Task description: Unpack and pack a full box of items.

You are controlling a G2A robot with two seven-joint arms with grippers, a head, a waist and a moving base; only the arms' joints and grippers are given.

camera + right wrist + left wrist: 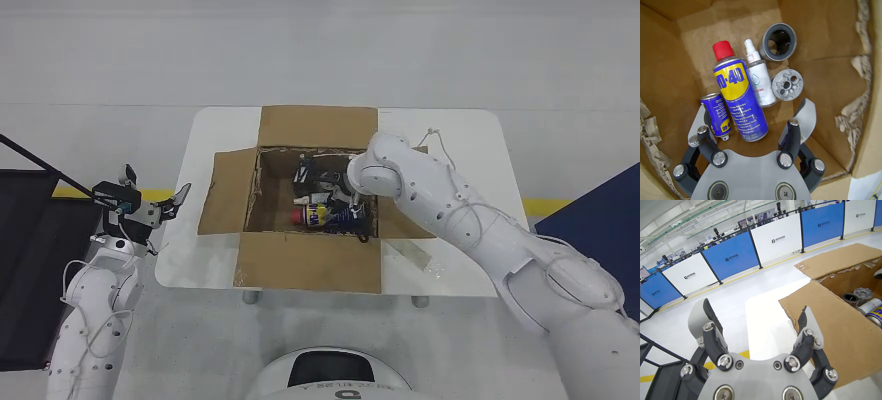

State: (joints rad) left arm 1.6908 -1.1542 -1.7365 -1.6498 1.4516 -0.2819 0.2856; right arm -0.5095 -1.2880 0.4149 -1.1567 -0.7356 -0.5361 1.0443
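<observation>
An open cardboard box (pixel 310 262) stands on the white table (pixel 215 140). On its floor lie a large blue and yellow spray can (pixel 738 89) with a red cap, a small blue can (pixel 717 115), a white spray bottle (pixel 759 79), a grey hollow cylinder (pixel 779 44) and a grey metal disc (pixel 787 84). My right gripper (pixel 755 108) hangs open inside the box, just above the cans, with the small can beside one finger. In the top view it sits at the box's right side (pixel 345 205). My left gripper (pixel 755 306) stands open and holds nothing, off the table's left edge (pixel 170 205).
Torn cardboard edges line the box walls (pixel 857 117). A black rack (pixel 25 260) stands on the floor left of the table. A clear plastic scrap (pixel 415 255) lies on the table right of the box. Blue and white fence panels (pixel 772 241) stand far behind.
</observation>
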